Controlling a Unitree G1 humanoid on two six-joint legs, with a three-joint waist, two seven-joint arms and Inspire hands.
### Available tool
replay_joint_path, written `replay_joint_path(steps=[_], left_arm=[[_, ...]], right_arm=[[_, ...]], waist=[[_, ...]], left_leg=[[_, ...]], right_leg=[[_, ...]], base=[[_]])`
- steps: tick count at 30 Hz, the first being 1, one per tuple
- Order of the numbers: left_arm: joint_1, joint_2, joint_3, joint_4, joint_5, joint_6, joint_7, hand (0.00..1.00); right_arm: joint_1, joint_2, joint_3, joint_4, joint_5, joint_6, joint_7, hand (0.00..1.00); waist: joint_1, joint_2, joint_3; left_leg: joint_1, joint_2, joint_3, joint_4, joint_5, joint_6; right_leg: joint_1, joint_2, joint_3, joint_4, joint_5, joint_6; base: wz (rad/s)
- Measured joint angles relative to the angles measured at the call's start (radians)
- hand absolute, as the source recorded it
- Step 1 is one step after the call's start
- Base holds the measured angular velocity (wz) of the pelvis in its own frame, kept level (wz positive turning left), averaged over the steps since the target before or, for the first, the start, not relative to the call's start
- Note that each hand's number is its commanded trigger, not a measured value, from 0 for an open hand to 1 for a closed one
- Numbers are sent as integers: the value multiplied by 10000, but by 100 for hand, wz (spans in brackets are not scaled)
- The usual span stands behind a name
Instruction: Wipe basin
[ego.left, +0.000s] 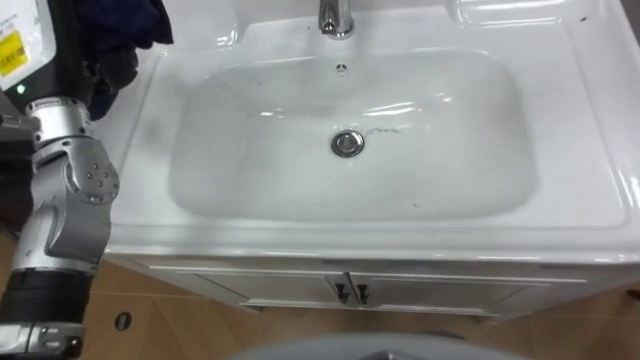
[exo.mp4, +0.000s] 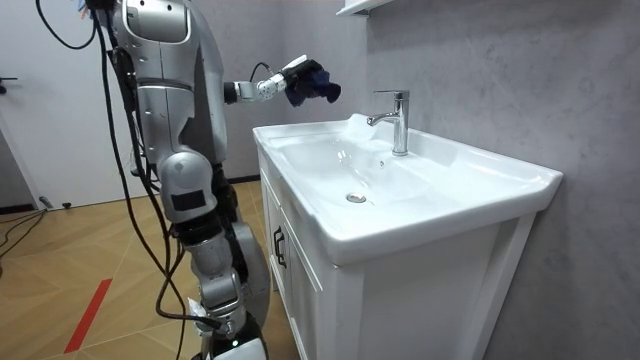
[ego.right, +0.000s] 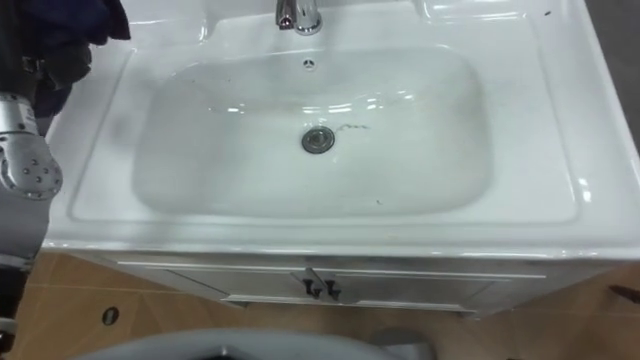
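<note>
**Cloth up at the far left corner, basin waiting**

I'm standing square at the front of the white basin, looking straight down into the bowl. My left hand is hanging in the air over the basin's far left corner, fingers curled tight round a bunched dark blue cloth. The cloth is drooping from my grip, clear of the rim, and it's touching no part of the porcelain. In the room view my left arm is reaching out level from the shoulder, with the cloth dangling off the end of the basin that lies far from that camera.

Down in the bowl, the round metal drain is sitting in the middle. A thin dark squiggle is lying just to the right of it. A faint grey smudge is showing on the bowl's left slope, and a small dark speck is sitting on the near right slope. The chrome tap is standing at the far edge, centred, with the little overflow hole just below it.

Under the near rim, the white cabinet doors are meeting at two small dark handles. Wooden floor is showing below.
</note>
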Motion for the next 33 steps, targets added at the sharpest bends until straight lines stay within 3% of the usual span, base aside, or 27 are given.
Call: replay_joint_path(steps=[2, 12, 19, 23, 33], left_arm=[[0, 0, 0, 0, -4, 0, 5, 100], [367, -3, 5, 0, -4, 48, 9, 100], [740, -106, 43, 4, -3, 255, 9, 100], [1059, -419, 43, 22, -7, 488, -99, 100], [1190, -522, 43, 538, -14, 827, -673, 100]], right_arm=[[-58, 56, -3, 3, -29, 169, -2, 0], [-46, 155, -152, -45, -640, 223, -177, 0], [66, 167, -392, -355, -761, 417, -415, 0], [157, 212, -405, -468, -763, 540, -369, 0], [171, 286, -397, -486, -811, 639, -296, 0]], waist=[[70, -9, 8], [192, -4, 10], [148, -7, 12], [154, -46, 24], [154, -68, 12]], left_leg=[[17, 1, -1, -11, 0, -1], [241, -4, 17, -264, 10, -17], [393, -7, -20, -350, 10, -18], [486, -9, -27, -367, 10, -18], [501, -25, -83, -385, 10, -17]], right_leg=[[-1, 7, 19, 1, 0, 0], [143, 34, 64, -41, 9, 13], [308, 35, 20, -53, 9, 14], [425, 45, 35, -219, 14, 23], [523, 39, -80, -354, 70, 69]], base=[[0], [-1], [0], [2], [1]])
